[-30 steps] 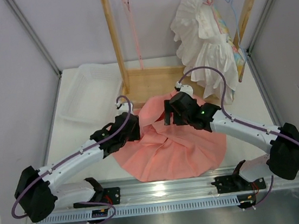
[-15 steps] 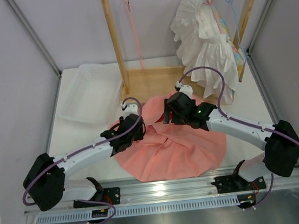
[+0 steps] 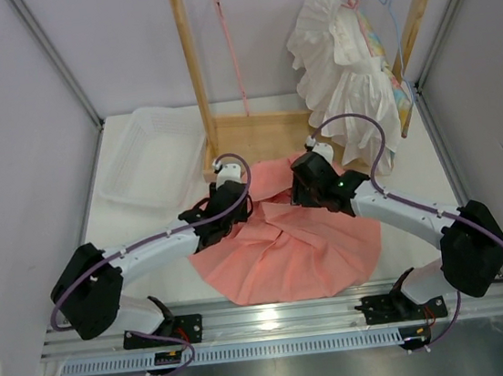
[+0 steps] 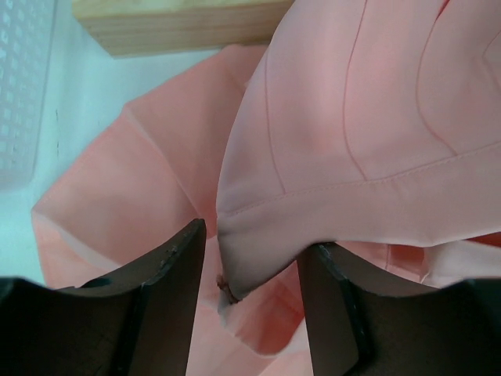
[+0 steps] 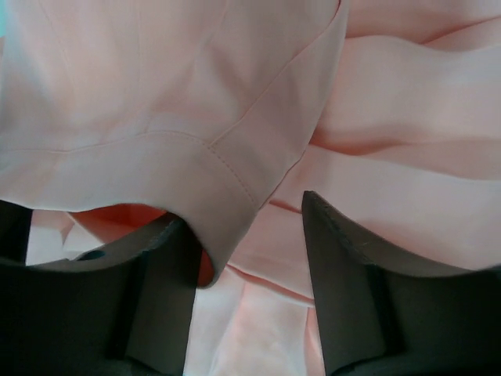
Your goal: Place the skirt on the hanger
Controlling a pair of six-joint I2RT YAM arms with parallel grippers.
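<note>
Now | left pincer (image 4: 250, 262): jaws apart astride skirt (image 4: 352, 117) hem | right pincer (image 5: 243, 227): jaws apart, hem seemingly between

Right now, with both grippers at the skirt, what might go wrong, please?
Only a corner of the skirt lies between the open fingers of the left gripper, so it may slip. At the right gripper, the stitched band lies against one finger over folds; closing may pinch extra layers.
</note>
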